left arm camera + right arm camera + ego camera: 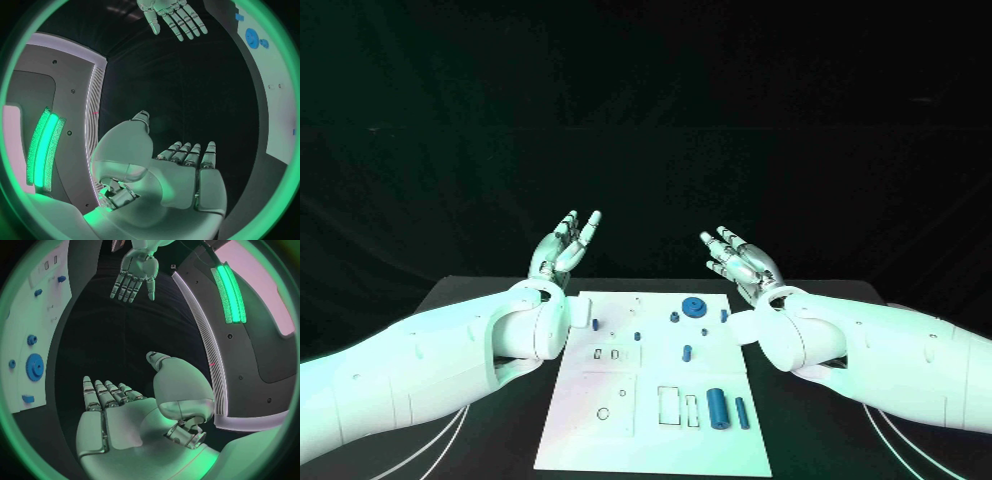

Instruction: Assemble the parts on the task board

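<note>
Two empty hands, left (567, 243) at 11 o'clock and right (740, 257) at 1 o'clock of the board (589, 420), fingers spread above the table (473, 290).

Parts (717, 406) on task board (610, 430) (mid-table (473, 300)), btwn arms.

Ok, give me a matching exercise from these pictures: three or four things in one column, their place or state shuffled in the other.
Things:
1. left hand
2. right hand
3. task board
4. blue gear

Places or states:
A. lies flat on the black table between the arms
B. sits near the board's far edge
C. raised, empty, on the picture's left
D. raised, empty, on the picture's right

Pairs: 1-C, 2-D, 3-A, 4-B
</note>
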